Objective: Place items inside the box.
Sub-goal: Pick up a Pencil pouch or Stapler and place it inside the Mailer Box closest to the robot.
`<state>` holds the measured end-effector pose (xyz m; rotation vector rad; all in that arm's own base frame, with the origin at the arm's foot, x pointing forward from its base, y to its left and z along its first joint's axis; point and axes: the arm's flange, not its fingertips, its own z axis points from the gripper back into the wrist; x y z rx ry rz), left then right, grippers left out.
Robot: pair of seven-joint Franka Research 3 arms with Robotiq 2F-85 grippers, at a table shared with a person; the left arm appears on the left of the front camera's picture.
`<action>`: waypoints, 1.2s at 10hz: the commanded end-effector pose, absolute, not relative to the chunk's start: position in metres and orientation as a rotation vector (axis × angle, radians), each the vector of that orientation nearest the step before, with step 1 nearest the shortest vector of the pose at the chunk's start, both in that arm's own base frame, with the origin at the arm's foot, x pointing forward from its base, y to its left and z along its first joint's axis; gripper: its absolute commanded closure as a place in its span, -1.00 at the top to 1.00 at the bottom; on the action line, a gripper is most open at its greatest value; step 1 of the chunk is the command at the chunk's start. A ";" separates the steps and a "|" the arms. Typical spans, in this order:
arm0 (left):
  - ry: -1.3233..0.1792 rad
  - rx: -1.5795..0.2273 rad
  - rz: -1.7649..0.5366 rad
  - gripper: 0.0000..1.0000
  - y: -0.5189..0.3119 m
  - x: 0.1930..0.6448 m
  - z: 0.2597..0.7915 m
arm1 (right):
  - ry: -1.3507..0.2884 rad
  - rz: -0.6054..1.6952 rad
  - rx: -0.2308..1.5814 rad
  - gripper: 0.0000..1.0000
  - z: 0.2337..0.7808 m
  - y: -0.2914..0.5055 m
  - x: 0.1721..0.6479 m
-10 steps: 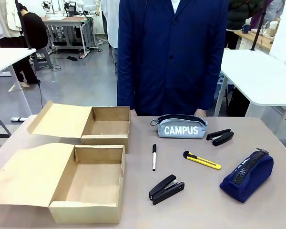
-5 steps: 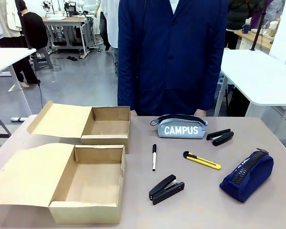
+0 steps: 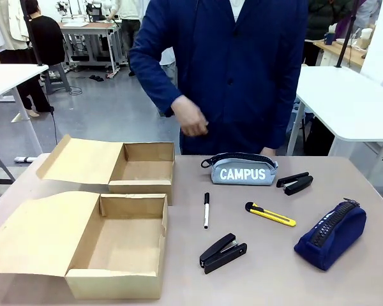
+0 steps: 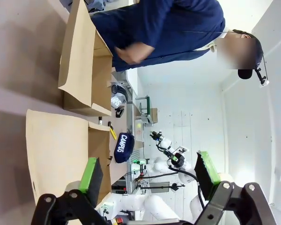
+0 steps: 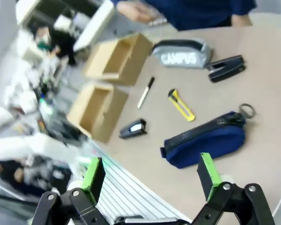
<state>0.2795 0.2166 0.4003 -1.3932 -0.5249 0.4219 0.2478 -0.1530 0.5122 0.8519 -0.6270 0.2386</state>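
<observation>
Left pincer black, green pads; person wears navy coat.

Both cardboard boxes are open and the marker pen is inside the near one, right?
Not quite. The near box and far box are open, but the marker pen lies on the table beside the near box, not inside it. The front view shows this.

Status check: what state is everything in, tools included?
Near box, open, empty.
Far box, open, empty.
Grey pencil case, on table.
Navy pencil case, on table.
Marker, on table.
Utility knife, on table.
Near stapler, on table.
Far stapler, on table.
Left tool, open.
Right tool, open.
</observation>
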 end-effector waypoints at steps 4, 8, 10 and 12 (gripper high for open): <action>-0.548 -1.402 0.399 1.00 0.215 0.276 0.401 | -0.640 0.394 0.942 1.00 0.499 -0.172 0.224; -0.548 -1.402 0.399 1.00 0.215 0.276 0.401 | -0.875 0.170 1.087 1.00 0.448 -0.263 0.125; -0.548 -1.402 0.399 1.00 0.215 0.276 0.401 | -0.872 0.143 1.110 1.00 0.429 -0.267 0.126; -0.548 -1.402 0.399 1.00 0.215 0.276 0.401 | -0.858 0.152 1.110 1.00 0.428 -0.265 0.131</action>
